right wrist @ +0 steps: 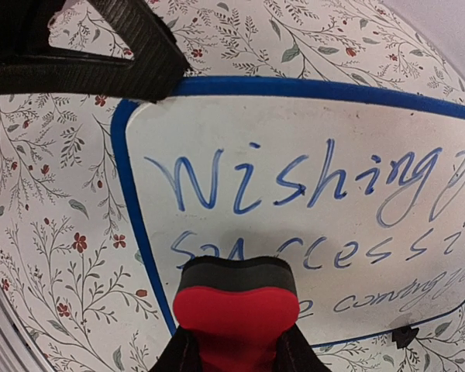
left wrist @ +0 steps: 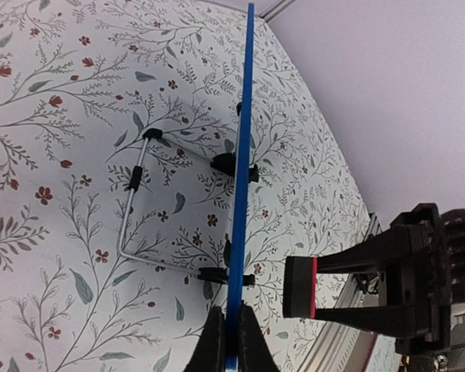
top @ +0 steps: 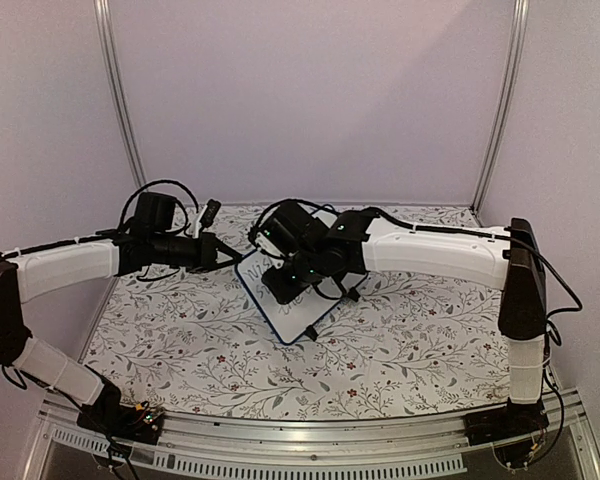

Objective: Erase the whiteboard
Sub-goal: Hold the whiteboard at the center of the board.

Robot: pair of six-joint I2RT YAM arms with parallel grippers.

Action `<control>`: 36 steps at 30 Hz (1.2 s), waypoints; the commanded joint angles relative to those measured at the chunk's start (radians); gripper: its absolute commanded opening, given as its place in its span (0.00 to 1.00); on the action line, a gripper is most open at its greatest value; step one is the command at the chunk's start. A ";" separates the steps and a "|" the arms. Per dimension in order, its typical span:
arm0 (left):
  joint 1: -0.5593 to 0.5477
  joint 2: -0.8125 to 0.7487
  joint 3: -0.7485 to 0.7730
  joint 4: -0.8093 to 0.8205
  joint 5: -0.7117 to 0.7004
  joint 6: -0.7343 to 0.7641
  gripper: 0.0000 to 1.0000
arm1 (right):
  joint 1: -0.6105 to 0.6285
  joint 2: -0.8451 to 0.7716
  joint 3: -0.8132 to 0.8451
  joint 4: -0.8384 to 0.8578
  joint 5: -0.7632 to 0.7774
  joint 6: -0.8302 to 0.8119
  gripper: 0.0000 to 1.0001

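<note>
The whiteboard (right wrist: 310,194) has a thin blue frame and several lines of blue handwriting. It sits mid-table (top: 298,318), partly hidden under my right arm. In the left wrist view the whiteboard (left wrist: 241,139) shows edge-on, with my left gripper (left wrist: 231,322) shut on its near blue edge. My right gripper (right wrist: 236,345) is shut on a red eraser (right wrist: 236,306) whose black felt faces the writing. That eraser (left wrist: 298,287) hangs a short way off the board's face, not touching it. From above, the left gripper (top: 230,257) is at the board's left edge and the right gripper (top: 295,282) is over it.
A floral cloth (top: 400,350) covers the table. A bent wire stand (left wrist: 132,198) and black feet (left wrist: 234,163) are on the board's back side. An aluminium rail (top: 310,440) runs along the near edge, and plain walls close in the back and sides.
</note>
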 commanded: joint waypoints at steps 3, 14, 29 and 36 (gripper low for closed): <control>-0.022 0.012 -0.019 0.023 0.023 -0.013 0.00 | 0.014 -0.064 0.022 0.037 0.003 -0.003 0.18; -0.038 0.001 -0.027 0.022 0.006 -0.018 0.10 | 0.015 -0.039 0.037 0.073 -0.015 -0.087 0.17; -0.037 0.015 -0.025 0.024 0.020 -0.022 0.14 | 0.016 0.040 0.102 0.068 -0.046 -0.191 0.17; -0.038 0.031 -0.022 0.030 0.033 -0.025 0.15 | 0.016 0.054 0.097 0.065 -0.041 -0.190 0.17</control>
